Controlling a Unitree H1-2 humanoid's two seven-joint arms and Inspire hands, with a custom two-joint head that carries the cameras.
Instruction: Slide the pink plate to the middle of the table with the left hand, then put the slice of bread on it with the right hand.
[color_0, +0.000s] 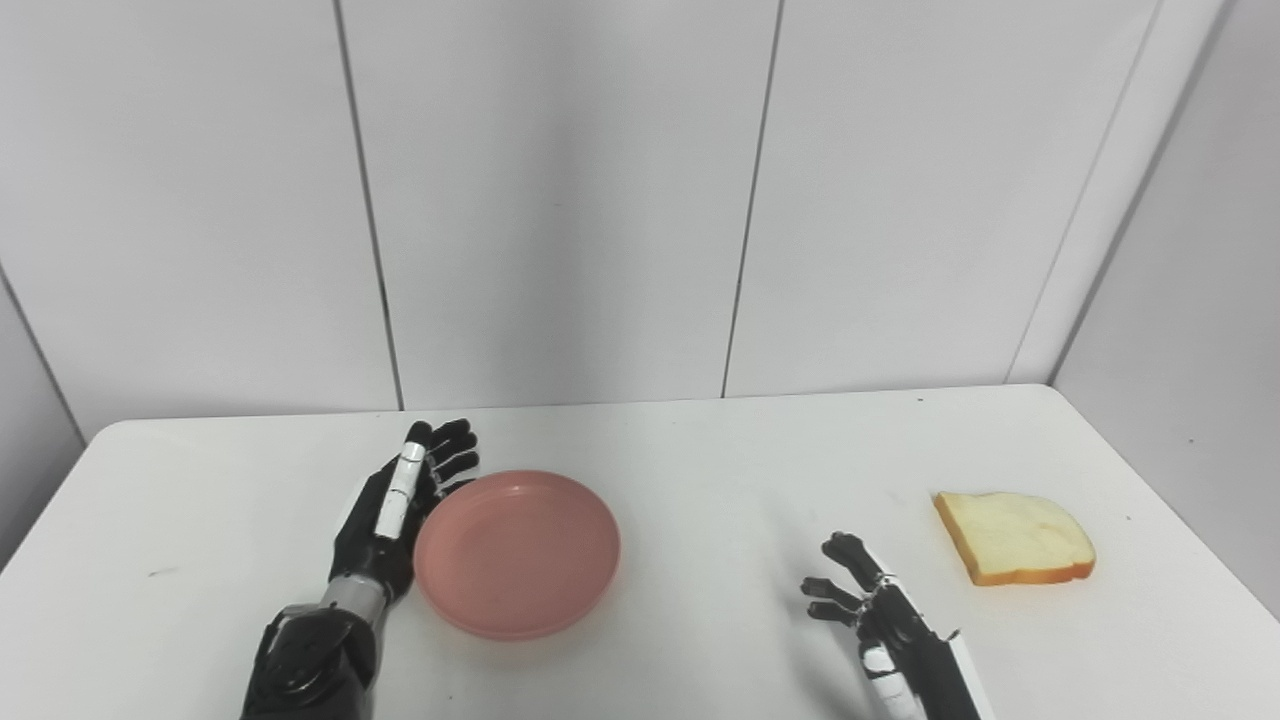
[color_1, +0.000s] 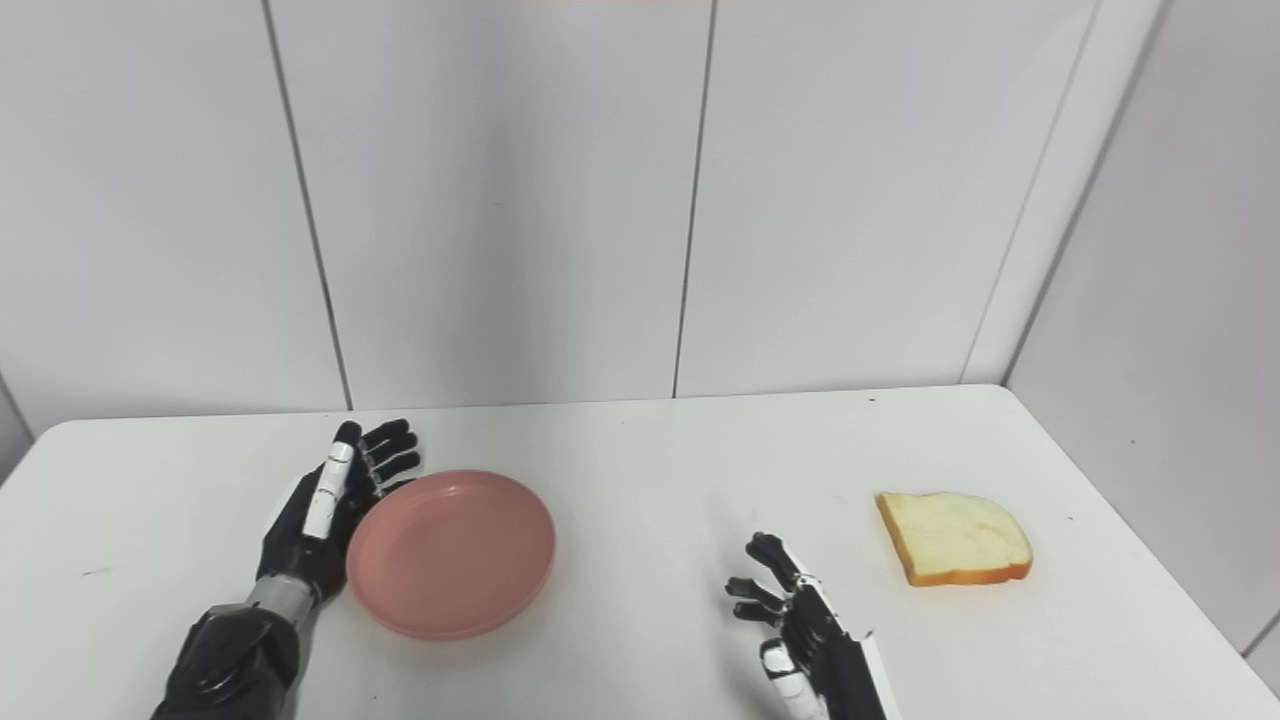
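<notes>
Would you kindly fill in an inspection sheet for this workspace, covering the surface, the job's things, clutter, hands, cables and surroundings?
Surface: white table, a few small dark specks, otherwise bare around the items.
Job's things: pink plate, empty, left of the table's middle; slice of bread lying flat near the right edge, apart from the plate.
Clutter: nothing seen.
Hands: left hand open, fingers straight, set against the plate's left rim; right hand open, fingers spread, holding nothing, between plate and bread, touching neither.
Cables: nothing seen.
Surroundings: white panelled wall behind the table, with another wall to the right.
</notes>
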